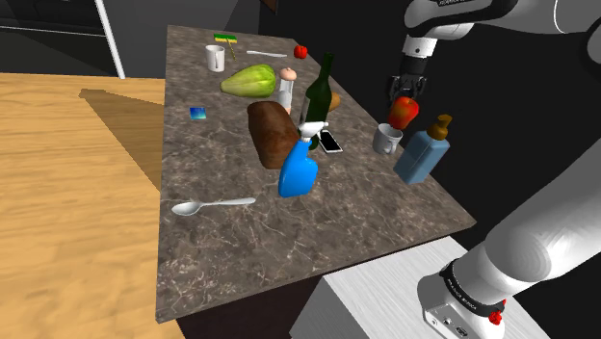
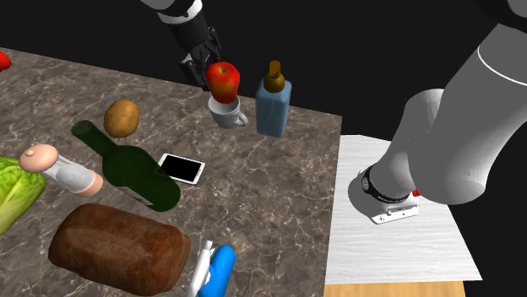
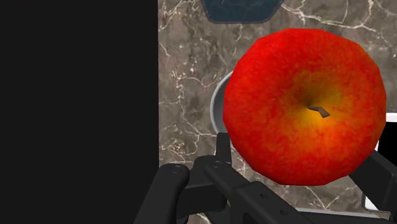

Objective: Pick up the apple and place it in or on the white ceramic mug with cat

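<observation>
The gripper (image 3: 304, 156) clasps the red apple (image 2: 223, 78) just above the pale mug (image 2: 228, 112) — perhaps touching its rim, hard to tell. Centre it, ease down, then open slowly — it should perch on the mouth.

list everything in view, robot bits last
apple: 1, red, in gripper over a mug
mug: 2, white, under apple; far end
pump bottle: 1, blue, beside apple's mug
wine bottle: 1, dark green, middle
potato: 1, tan, by wine bottle
phone: 1, black, by wine bottle
bread: 1, brown, middle
spray bottle: 1, blue, by bread
cabbage: 1, green, far half
capped bottle: 1, pale, by cabbage
spoon: 1, grey, near edge
counter: 1, marbled, under all
stand: 1, white, beside counter
arm: 1, white, over counter
gripper: 1, black, on apple
</observation>
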Tool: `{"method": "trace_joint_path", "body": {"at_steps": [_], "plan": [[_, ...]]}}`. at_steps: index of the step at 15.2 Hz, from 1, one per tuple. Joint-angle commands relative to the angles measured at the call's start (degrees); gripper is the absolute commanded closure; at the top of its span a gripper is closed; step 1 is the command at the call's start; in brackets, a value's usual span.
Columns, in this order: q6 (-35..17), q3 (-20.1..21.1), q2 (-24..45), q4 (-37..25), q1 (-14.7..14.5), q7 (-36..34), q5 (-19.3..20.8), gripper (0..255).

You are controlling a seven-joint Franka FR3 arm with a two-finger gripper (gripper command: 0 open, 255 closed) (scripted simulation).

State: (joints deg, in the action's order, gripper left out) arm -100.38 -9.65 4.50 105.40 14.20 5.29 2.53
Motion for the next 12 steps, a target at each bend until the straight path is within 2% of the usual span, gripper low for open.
{"method": "trace_joint_path", "body": {"at_steps": [1, 5, 12], "plan": [[-1.6, 0.0, 0.2, 1.3, 0.0, 0.0, 0.0, 255], [-4.1, 0.0, 0.8, 3.2, 0.1, 0.0, -0.1, 255], [-4.0, 0.0, 0.8, 3.2, 0.1, 0.0, -0.1, 255]]}}
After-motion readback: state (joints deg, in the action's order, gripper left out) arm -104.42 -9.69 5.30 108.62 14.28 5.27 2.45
